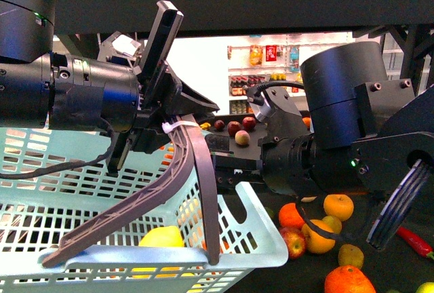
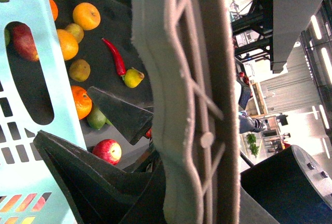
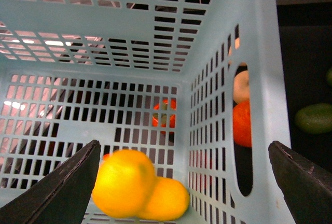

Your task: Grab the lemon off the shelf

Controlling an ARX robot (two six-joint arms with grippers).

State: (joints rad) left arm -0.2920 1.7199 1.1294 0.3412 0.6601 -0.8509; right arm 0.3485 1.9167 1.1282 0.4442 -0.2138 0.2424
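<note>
Nearest the camera, the left gripper (image 1: 178,133) has its fingers clamped on the grey handle (image 1: 146,201) of the pale blue basket (image 1: 254,239), where one lemon lies on the slotted floor and another is still dropping above it. The right gripper (image 3: 181,182) hovers above them, its fingers (image 3: 59,185) spread wide and holding nothing. Beyond lies loose fruit on the black shelf (image 1: 386,266): oranges (image 1: 290,216), an apple (image 1: 293,241), a red chilli (image 1: 415,241).

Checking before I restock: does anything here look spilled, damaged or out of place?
Nothing stands out. The basket sits upright, its handle held by the left gripper; one yellow fruit lies inside and another is still dropping above it, below the open right gripper.
</note>
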